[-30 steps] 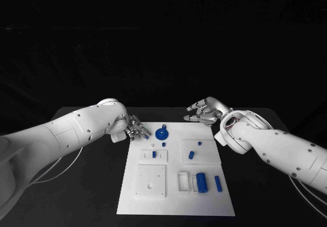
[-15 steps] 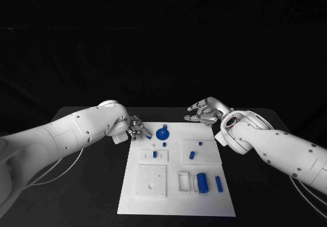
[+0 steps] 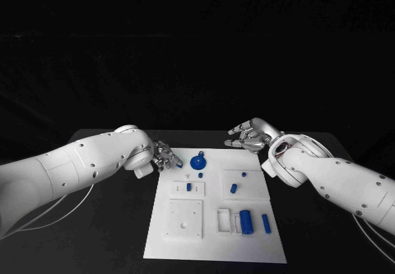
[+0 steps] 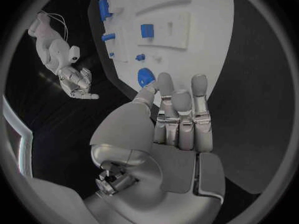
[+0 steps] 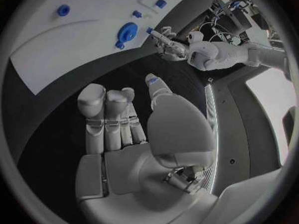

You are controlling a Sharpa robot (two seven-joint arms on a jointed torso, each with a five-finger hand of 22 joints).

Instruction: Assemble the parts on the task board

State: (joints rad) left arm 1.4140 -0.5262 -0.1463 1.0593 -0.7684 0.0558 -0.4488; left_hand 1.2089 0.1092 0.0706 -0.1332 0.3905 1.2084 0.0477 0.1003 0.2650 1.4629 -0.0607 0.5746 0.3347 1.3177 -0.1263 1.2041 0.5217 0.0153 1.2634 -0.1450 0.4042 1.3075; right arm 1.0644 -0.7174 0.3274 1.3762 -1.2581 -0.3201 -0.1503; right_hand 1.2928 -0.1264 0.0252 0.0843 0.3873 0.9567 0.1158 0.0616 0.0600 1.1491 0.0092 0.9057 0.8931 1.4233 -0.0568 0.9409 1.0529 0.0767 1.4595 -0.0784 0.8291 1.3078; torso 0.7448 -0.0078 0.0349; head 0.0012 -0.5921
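Left hand (image 3: 163, 158) at the far-left corner of the task board (image 3: 216, 251), pinching a small blue part (image 3: 175, 164) at its fingertips, just beside the blue round part (image 3: 197, 162); right hand (image 3: 247, 137) off the board's far right corner over the black worktop (image 3: 107, 228), fingers apart, holding nothing; remaining blue pieces lying lower on the board, among them a blue cylinder (image 3: 244, 221). Likely risks: pinch looks shallow, so a tilt could drop the part; fingers close enough to nudge the round part; misaligned seating if lowered at an angle.
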